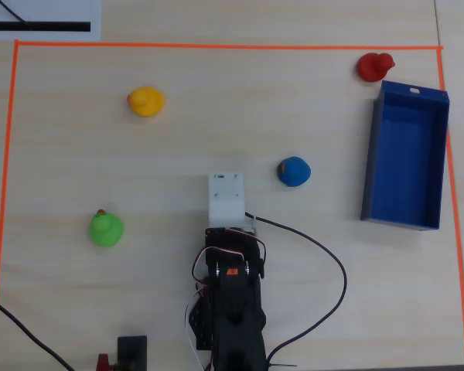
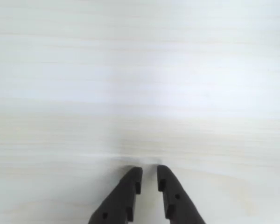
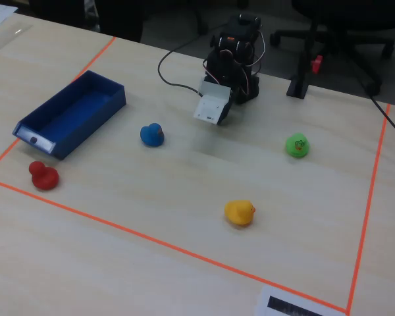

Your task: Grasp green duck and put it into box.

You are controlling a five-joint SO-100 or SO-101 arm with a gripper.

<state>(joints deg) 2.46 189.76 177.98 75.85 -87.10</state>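
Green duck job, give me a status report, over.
Gripper empty, fingers nearly closed over bare table. Green duck untouched, left of the arm in the overhead view. Box empty at right. Blue duck sits between arm and box.

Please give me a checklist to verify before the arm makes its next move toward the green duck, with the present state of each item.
1. Green duck is free and in view: ok. It sits alone on the table, left of the arm in the overhead view.
2. Gripper is empty: ok. The wrist view shows only bare table between the fingertips.
3. Gripper is open enough for the duck: not ok. The fingertips stand close together with a narrow gap.
4. Gripper is aimed at the duck: not ok. No duck shows in the wrist view.
5. Box is empty: ok.
6. No other ducks block the way: ok. The blue duck lies on the other side.
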